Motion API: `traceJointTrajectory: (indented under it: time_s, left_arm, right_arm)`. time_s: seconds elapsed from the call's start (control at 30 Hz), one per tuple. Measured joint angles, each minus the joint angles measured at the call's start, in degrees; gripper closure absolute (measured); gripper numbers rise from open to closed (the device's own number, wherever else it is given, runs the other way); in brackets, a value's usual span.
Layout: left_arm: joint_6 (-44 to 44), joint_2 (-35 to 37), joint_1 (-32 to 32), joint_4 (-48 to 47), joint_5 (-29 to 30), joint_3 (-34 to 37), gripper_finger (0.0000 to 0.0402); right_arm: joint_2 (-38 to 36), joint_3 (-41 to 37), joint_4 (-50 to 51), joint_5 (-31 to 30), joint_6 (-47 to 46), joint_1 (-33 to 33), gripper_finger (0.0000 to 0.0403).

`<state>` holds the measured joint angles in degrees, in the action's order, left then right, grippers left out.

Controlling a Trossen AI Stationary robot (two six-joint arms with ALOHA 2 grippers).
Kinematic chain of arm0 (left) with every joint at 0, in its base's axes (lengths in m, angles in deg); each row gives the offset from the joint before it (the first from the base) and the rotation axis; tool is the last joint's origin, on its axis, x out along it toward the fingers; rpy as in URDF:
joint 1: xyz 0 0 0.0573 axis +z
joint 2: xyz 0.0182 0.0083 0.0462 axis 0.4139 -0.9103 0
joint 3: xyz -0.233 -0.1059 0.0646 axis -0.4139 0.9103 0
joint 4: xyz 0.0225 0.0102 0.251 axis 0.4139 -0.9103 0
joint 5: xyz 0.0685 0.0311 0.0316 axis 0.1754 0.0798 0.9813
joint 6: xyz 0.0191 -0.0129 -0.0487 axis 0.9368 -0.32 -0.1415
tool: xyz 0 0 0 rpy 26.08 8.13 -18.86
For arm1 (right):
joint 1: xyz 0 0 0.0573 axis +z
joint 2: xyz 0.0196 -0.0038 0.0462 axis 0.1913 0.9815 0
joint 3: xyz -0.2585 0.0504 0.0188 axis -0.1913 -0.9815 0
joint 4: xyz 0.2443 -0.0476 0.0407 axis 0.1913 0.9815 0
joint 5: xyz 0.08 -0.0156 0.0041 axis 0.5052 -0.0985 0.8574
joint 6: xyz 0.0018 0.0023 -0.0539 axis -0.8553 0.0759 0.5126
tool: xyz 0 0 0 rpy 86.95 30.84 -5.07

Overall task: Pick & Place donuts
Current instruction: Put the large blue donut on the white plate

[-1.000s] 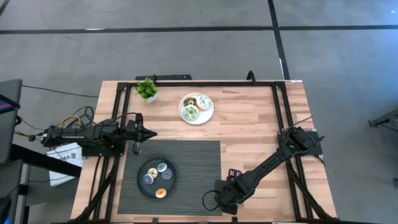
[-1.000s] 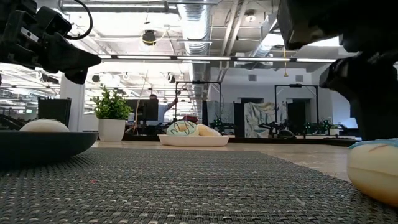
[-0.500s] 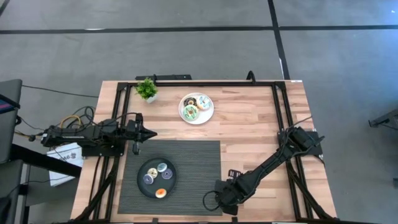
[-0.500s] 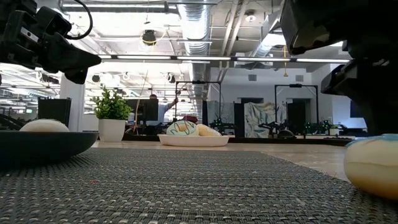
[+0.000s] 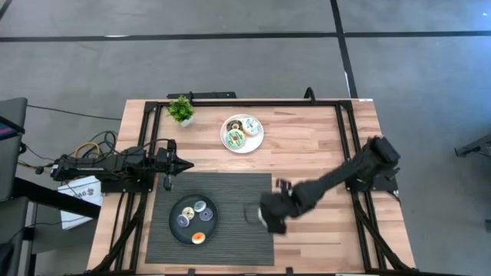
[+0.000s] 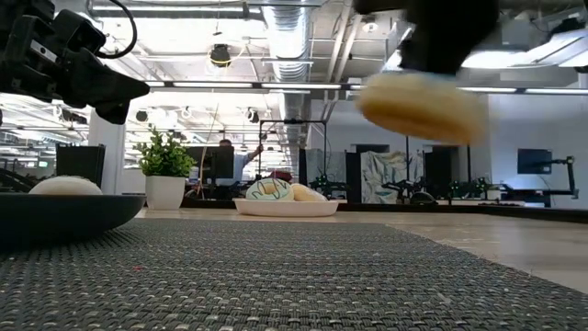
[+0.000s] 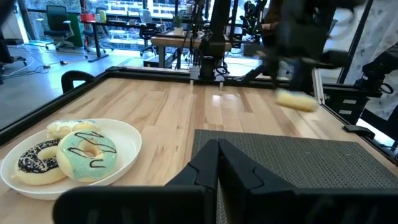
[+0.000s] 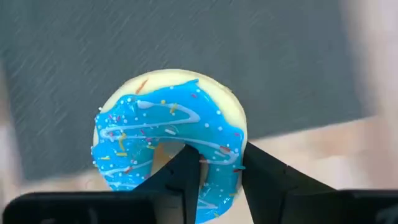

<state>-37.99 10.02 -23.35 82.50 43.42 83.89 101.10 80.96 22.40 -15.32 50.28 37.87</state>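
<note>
My right gripper (image 5: 270,214) hangs above the right edge of the grey mat (image 5: 230,192), shut on a blue-iced donut (image 8: 166,140). That donut shows as a blurred tan shape (image 6: 423,106) high above the table in the low view. A white plate (image 5: 242,133) near the far edge carries a chocolate donut (image 7: 36,159), a green one (image 7: 87,151) and a pale one (image 7: 69,127). The black dish (image 5: 193,218) on the mat holds several coin-sized donuts. My left gripper (image 5: 184,163) waits shut above the table's left side, beyond the mat's far-left corner. My right gripper holds the blue donut by one side of its ring (image 8: 219,158). One finger (image 8: 185,177) reaches into the hole and the other finger (image 8: 267,174) lies against the outer rim. The fingers come from above, pointing down. The donut is lifted clear, roughly level, icing up.
A small potted plant (image 5: 182,110) stands at the far-left corner of the table. Black frame rails (image 5: 347,138) run along the table's sides. Bare wood lies between the plate and the right rail.
My right gripper has risen from the table near the mat's near-right corner and swung toward the far edge and slightly left, carrying the blue donut. The donut, which lay on the table a second ago, is now lifted well clear.
</note>
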Motion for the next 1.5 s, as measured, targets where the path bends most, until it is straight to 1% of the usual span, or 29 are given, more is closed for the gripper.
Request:
traceJointTrajectory:
  time_s: [0.1, 0.2, 0.3, 0.43, 0.57, 0.67, 0.8, 0.9, 1.0, 1.2, 1.4, 1.5]
  left_arm:
    - [0.00, 0.00, 0.00, 0.00, 0.00, 0.00, 0.0401]
    - [0.00, 0.01, 0.00, 0.00, 0.00, 0.00, 0.0401]
    - [0.00, 0.01, 0.00, 0.00, 0.00, 0.00, 0.0401]
    - [0.00, 0.02, 0.00, 0.00, 0.00, 0.00, 0.0401]
    - [0.00, 0.04, 0.00, 0.00, 0.00, 0.00, 0.0401]
    - [0.00, -0.04, 0.00, 0.00, 0.02, 0.02, 0.0401]
    - [0.00, -0.07, 0.00, 0.00, 0.01, 0.02, 0.0401]
    - [0.00, 0.04, 0.00, 0.00, 0.02, 0.02, 0.0401]
    - [0.00, 0.01, 0.00, -0.02, 0.01, 0.02, 0.0401]
    - [0.00, 0.02, 0.00, -0.02, 0.00, 0.02, 0.0401]
    - [0.00, 0.02, 0.00, -0.01, 0.00, 0.02, 0.0401]
    - [0.00, 0.02, 0.00, -0.02, 0.00, 0.02, 0.0401]
  right_arm:
    - [-3.11, 0.00, -0.10, -3.51, 1.66, -5.64, 0.0305]
    - [-4.80, 0.00, -1.09, -3.63, 4.35, -12.48, 0.0305]
    - [-4.92, 0.00, -4.14, -4.58, 7.37, -19.62, 0.0305]
    - [-3.02, 0.09, -10.00, -4.99, 11.82, -28.69, 0.0305]
    - [0.39, 0.10, -16.36, -4.93, 16.63, -35.64, 0.0305]
    - [3.72, 0.04, -16.13, -4.95, 20.15, -39.21, 0.0305]
    - [7.89, -0.07, -16.40, -4.95, 24.43, -42.06, 0.0305]
    - [9.62, 0.02, -19.43, -4.73, 26.19, -42.88, 0.0305]
    - [9.56, 0.02, -21.64, -4.78, 27.96, -43.07, 0.0305]
    - [8.32, 0.09, -22.98, -4.73, 30.57, -43.07, 0.0305]
    - [8.47, -0.58, -22.96, -4.71, 30.71, -42.96, 0.0304]
    - [8.49, -1.36, -22.79, -4.71, 30.83, -42.96, 0.0298]
